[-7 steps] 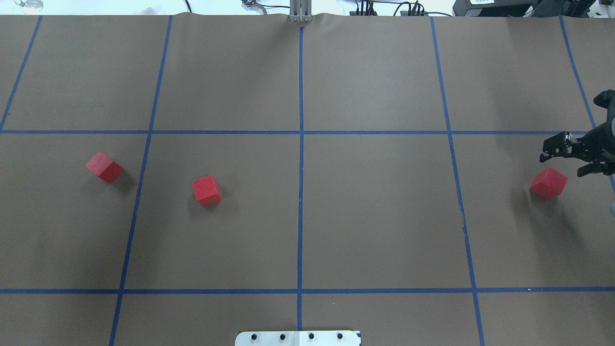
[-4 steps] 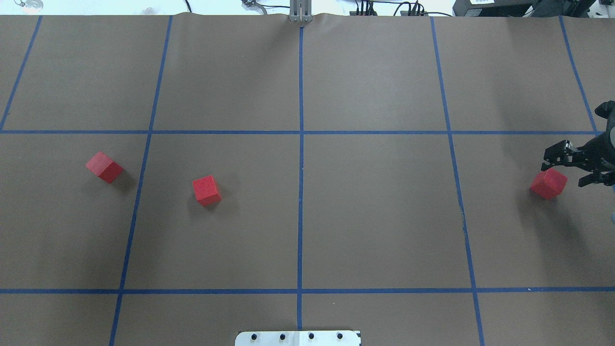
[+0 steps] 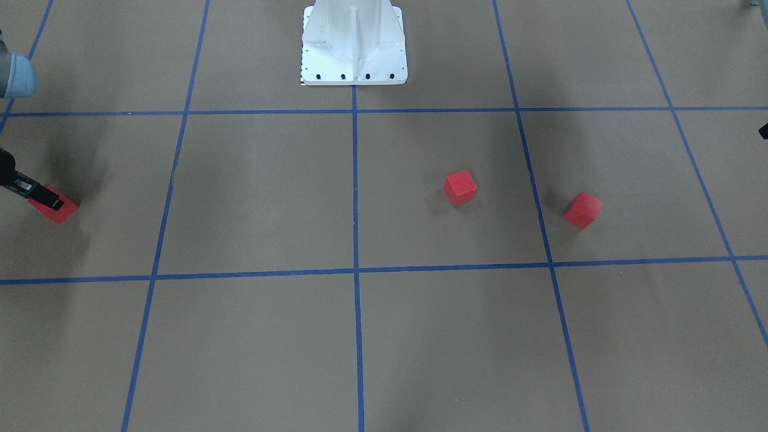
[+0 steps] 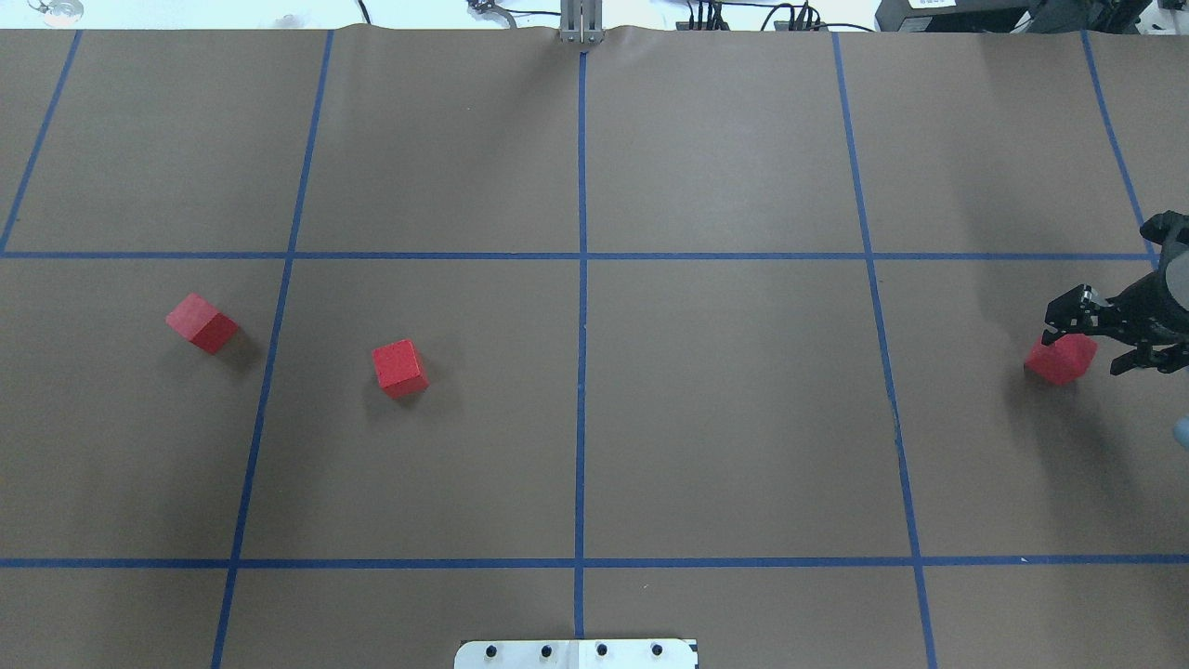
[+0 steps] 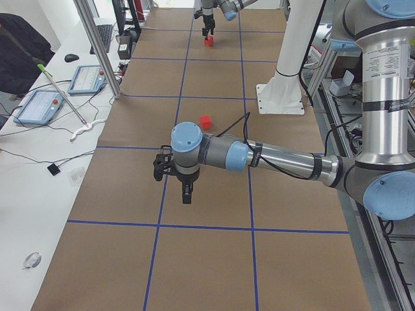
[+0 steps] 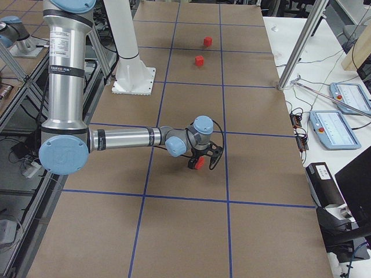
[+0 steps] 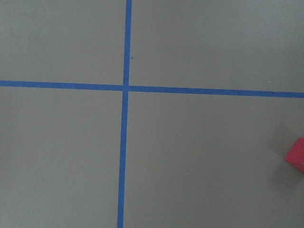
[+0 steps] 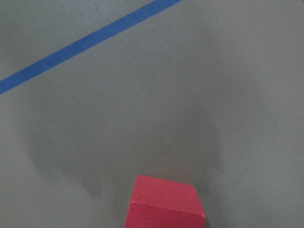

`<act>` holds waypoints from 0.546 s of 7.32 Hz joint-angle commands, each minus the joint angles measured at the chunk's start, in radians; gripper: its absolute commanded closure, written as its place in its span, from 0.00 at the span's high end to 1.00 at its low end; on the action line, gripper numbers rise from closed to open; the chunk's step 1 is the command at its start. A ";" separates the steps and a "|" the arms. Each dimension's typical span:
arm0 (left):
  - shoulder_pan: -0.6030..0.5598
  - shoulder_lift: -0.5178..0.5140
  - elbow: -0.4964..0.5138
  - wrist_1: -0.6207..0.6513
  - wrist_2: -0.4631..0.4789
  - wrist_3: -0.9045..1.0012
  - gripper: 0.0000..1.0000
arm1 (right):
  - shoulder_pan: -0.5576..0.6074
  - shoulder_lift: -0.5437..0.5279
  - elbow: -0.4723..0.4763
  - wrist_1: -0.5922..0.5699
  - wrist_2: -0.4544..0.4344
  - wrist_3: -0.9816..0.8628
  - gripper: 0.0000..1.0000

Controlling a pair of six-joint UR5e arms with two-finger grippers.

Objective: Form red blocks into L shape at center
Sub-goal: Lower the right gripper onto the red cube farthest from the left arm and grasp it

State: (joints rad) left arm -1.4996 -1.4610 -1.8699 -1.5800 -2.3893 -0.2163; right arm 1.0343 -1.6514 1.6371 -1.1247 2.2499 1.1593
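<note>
Three red blocks lie apart on the brown surface. Two are on the robot's left: one (image 4: 202,322) far left and one (image 4: 399,368) nearer the center (image 4: 581,372), where nothing rests on the blue tape line. The third red block (image 4: 1059,362) lies at the far right. My right gripper (image 4: 1096,336) hangs open just over it, fingers spread to either side, and it also shows at the front view's left edge (image 3: 37,195) against that block (image 3: 58,211). The left gripper (image 5: 174,178) shows only in the side view, hanging open.
The white metal base (image 4: 576,653) sits at the near table edge on the middle line. Blue tape lines divide the brown surface into grid squares. The left wrist view catches a red block's corner (image 7: 297,154) at its right edge. Desks with devices (image 5: 39,103) flank the table.
The right gripper has come down and toward the robot onto the far-right red block, now overlapping its top edge. The blocks have not moved.
</note>
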 commanded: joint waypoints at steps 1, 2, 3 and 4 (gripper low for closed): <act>-0.001 0.013 -0.021 0.000 0.002 0.000 1.00 | -0.004 0.004 -0.008 -0.001 0.000 0.003 0.31; -0.001 0.013 -0.023 0.000 0.001 0.000 1.00 | -0.004 0.016 -0.008 -0.001 0.005 0.006 0.00; -0.001 0.013 -0.026 0.002 0.001 -0.002 1.00 | -0.002 0.044 0.004 -0.012 0.020 0.007 0.00; -0.001 0.013 -0.026 0.000 0.001 0.000 1.00 | 0.000 0.068 0.036 -0.015 0.028 0.008 0.00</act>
State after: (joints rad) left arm -1.5003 -1.4486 -1.8943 -1.5793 -2.3883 -0.2170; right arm 1.0322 -1.6138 1.6438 -1.1336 2.2660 1.1656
